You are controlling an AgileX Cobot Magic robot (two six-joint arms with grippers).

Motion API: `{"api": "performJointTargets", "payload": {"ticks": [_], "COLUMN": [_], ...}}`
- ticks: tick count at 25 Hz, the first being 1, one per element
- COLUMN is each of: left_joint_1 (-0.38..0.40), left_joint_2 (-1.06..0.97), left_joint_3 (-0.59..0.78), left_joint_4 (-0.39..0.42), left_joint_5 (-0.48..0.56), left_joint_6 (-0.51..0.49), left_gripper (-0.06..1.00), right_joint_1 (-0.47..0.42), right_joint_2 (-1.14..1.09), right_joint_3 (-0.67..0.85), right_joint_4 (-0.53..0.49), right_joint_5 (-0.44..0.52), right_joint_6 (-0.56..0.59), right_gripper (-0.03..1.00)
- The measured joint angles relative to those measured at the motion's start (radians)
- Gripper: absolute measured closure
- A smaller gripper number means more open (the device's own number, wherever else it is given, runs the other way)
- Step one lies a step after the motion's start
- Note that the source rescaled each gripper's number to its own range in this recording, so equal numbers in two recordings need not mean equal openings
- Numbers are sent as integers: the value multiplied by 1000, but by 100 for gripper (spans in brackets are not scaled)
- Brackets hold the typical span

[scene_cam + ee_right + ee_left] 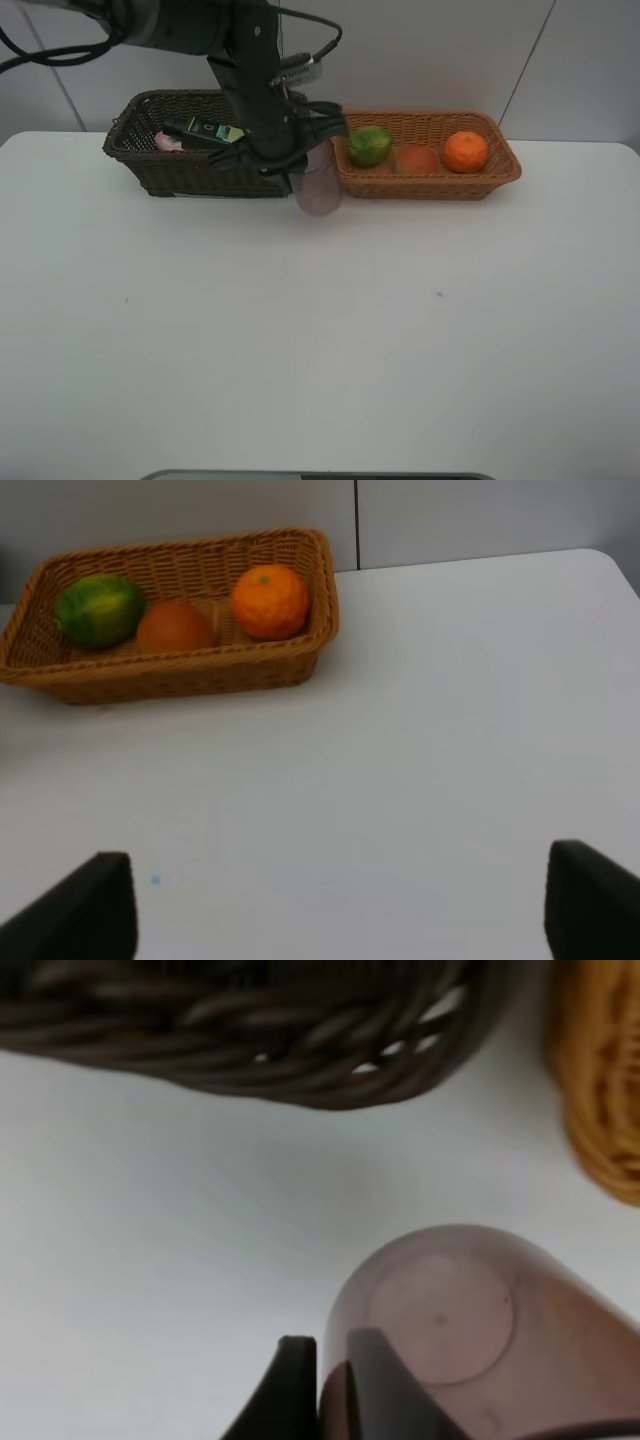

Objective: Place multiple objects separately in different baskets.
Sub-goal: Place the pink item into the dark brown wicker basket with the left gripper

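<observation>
My left gripper (306, 152) is shut on the rim of the translucent purple cup (318, 187), one finger (290, 1390) outside the wall and one inside. The cup (450, 1310) hangs from the gripper in front of the gap between the baskets. The dark brown basket (150, 172) holds the pink tube (168, 142) and the dark green pump bottle (205, 130). In the orange-tan basket (430, 186) lie the green fruit (369, 146), the peach (417, 158) and the orange (465, 151). My right gripper (345, 910) stands open over bare table.
Both baskets stand side by side along the back of the white table (320, 330), close to the grey wall. The left arm reaches in from the upper left over the dark basket. The right wrist view shows the tan basket (180, 675) far ahead.
</observation>
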Motion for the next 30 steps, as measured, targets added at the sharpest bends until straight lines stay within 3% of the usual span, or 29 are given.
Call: {"api": "performJointTargets", "payload": {"ticks": [5, 12, 25, 30], "left_joint_1": [0, 41, 130, 177], "left_joint_2": [-83, -152, -155, -153], "left_joint_3": [0, 0, 0, 3], "left_joint_4": [8, 90, 364, 383], "left_joint_5": [22, 20, -73, -190], "left_joint_6": [83, 208, 233, 234], "left_gripper": [94, 94, 94, 94], "right_joint_1": [0, 0, 0, 0], "right_joint_2": [0, 0, 0, 0], "right_joint_3": [0, 0, 0, 0], "right_joint_4": [0, 0, 0, 0], "right_joint_5": [0, 0, 0, 0], "right_joint_6": [0, 0, 0, 0], "right_gripper": [26, 26, 26, 26]}}
